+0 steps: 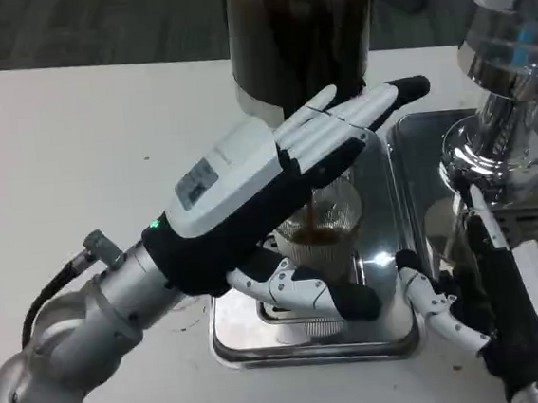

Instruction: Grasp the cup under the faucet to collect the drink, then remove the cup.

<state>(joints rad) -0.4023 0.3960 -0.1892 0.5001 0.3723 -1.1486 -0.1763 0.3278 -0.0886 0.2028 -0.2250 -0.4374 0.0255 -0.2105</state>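
worrying about a spill here: my left hand is at the filling cup, can't tell if gripped. right hand open, holding nothing.

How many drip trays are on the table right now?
2. One drip tray sits under the cup at centre; a second tray lies to its right, partly hidden behind the right hand.

The left hand reaches forward, fingers straight and spread, thumb curled below. The right hand stands edge-on, thumb stretched leftward.
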